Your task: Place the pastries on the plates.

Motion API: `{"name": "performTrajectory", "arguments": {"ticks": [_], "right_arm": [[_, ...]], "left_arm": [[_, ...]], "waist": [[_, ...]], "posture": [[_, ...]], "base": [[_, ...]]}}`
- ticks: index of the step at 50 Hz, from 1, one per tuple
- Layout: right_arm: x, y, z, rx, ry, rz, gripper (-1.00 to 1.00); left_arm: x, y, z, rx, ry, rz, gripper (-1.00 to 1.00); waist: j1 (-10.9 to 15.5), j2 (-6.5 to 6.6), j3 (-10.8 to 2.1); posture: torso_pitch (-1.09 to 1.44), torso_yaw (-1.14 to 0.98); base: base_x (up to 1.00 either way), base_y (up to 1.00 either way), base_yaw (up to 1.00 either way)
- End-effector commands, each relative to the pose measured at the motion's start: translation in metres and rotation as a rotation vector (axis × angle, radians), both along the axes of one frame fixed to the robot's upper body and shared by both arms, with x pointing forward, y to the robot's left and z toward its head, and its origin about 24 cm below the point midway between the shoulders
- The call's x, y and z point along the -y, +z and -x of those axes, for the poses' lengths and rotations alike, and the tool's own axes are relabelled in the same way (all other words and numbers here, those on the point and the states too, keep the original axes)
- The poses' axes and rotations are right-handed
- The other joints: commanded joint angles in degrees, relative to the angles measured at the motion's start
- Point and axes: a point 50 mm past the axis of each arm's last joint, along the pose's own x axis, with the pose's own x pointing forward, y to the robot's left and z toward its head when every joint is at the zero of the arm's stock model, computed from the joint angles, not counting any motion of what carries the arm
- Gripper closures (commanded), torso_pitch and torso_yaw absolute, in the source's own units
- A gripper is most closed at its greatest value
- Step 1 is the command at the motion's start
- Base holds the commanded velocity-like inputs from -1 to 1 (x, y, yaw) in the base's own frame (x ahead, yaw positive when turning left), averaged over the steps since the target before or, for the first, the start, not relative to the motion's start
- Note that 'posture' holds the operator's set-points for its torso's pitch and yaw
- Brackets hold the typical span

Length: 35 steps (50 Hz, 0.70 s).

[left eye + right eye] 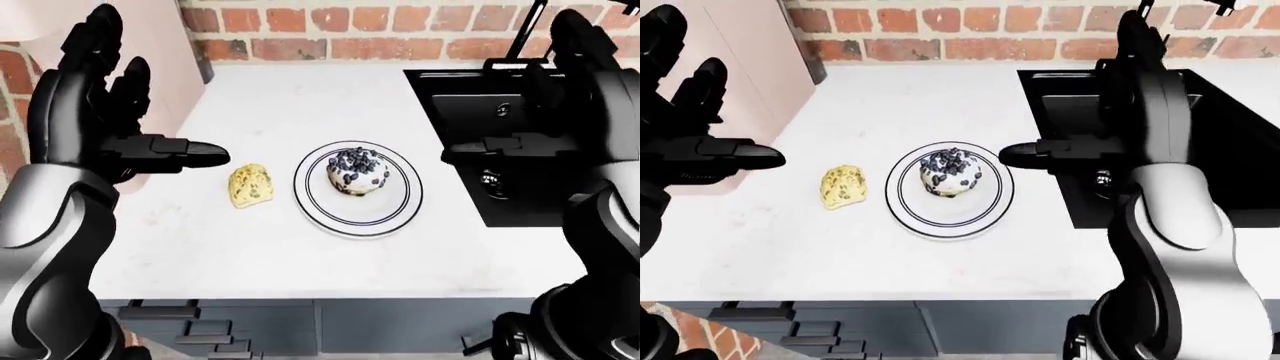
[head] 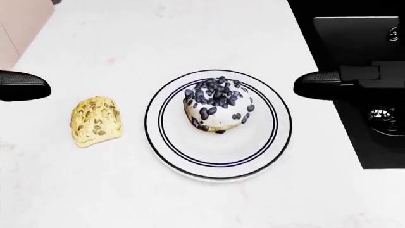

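A white pastry studded with dark chips (image 2: 218,107) lies on the white plate with dark rings (image 2: 190,161), near the middle of the head view. A yellow seeded pastry (image 2: 96,121) rests on the white counter just left of the plate, not touching it. My left hand (image 1: 150,105) is raised at the left with its fingers spread, open and empty, its thumb (image 2: 25,85) pointing toward the yellow pastry from above. My right hand (image 1: 1080,90) is raised at the right, open and empty, with its thumb (image 2: 323,85) beside the plate's right rim.
A black sink (image 2: 373,57) with a round drain (image 2: 383,116) is set into the counter right of the plate. A brick wall (image 1: 350,37) runs along the top and a pink panel (image 1: 170,45) stands at the left. The counter's near edge (image 1: 320,294) shows above dark drawers.
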Motion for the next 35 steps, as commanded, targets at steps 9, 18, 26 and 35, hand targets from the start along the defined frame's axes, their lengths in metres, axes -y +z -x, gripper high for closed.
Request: {"name": "performTrajectory", "arguments": {"ticks": [9,18,26,35], "right_arm": [[0.014,-0.008,0.028,0.049,-0.073,-0.023,-1.0],[0.017,-0.016,0.03,0.042,-0.085,-0.041,-1.0],[0.015,-0.021,0.029,0.031,-0.084,-0.044,-1.0],[0.016,-0.021,0.029,0.037,-0.082,-0.047,-1.0]], "left_arm": [[0.009,0.0,0.004,0.05,-0.032,-0.022,-1.0],[0.025,-0.022,0.002,-0.015,-0.097,-0.02,-1.0],[0.036,-0.039,-0.002,-0.066,-0.128,-0.059,-1.0],[0.041,-0.045,-0.025,-0.088,-0.108,-0.127,-1.0]], "waist": [[0.16,0.08,-1.38],[0.06,-0.13,-1.64],[0.12,-0.38,-1.89],[0.34,-0.75,-2.05]], "posture": [[0.05,0.0],[0.05,0.0],[0.05,0.0],[0.05,0.0]], "base": [[0.0,0.0,0.0],[0.0,0.0,0.0],[0.0,0.0,0.0],[0.0,0.0,0.0]]}}
